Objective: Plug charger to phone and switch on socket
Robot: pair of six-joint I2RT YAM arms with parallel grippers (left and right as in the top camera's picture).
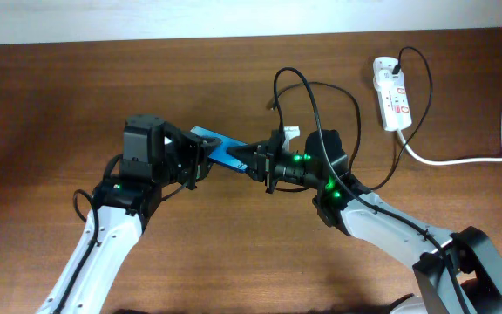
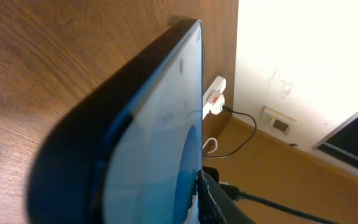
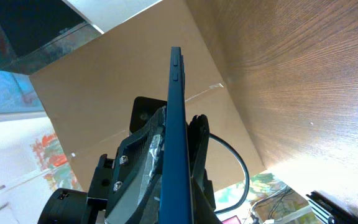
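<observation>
At right claw [image 1: 253, 161]: clamped shut on the phone [image 1: 220, 150], seen edge-on in the right wrist view. At left claw [image 1: 200, 164]: set against the phone's opposite end, facing right claw; clamped or apart, cannot tell. Well behind right claw: socket [image 1: 393, 92], charger [image 1: 397, 64] plugged in.

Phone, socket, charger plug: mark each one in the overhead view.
phone [image 1: 220, 147], overhead view, on its visible blue screen.
socket [image 1: 394, 98], overhead view, middle of its white body.
charger plug [image 1: 394, 64], overhead view, black body at the socket's far end.
</observation>
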